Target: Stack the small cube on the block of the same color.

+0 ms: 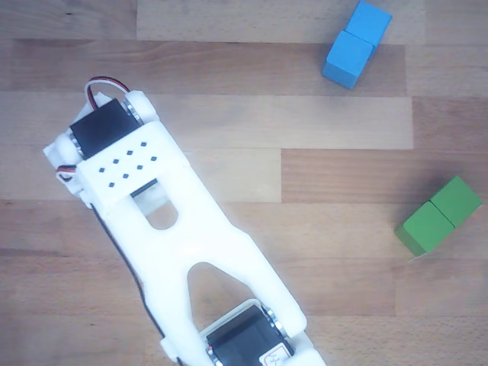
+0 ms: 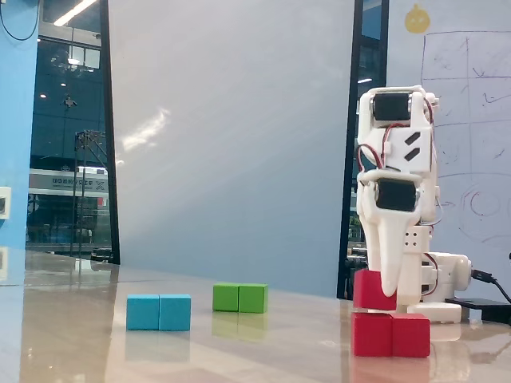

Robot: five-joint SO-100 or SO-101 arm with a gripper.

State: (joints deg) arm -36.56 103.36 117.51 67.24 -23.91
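Holding the small cube (image 2: 374, 290) between its fingers, the hand (image 2: 386, 289) hangs nearly straight down in the fixed view, clamped on the cube's sides. The cube sits directly over the left half of the red block (image 2: 391, 334), which lies flat on the table (image 2: 239, 343) with its long axis running left to right in that view. The cube's underside appears to touch, or be just above, the block's top face; a gap cannot be confirmed either way. The relation that governs the coming move is therefore vertical: the target is directly below the hand, with no sideways travel needed. In my judgement the cube is seated or nearly so, and parting the fingers is what remains. The other view shows only the arm's white body (image 1: 191, 244); cube and red block are hidden beneath it. The blue block (image 2: 159, 312) and green block (image 2: 240, 298) lie well apart, to the left.
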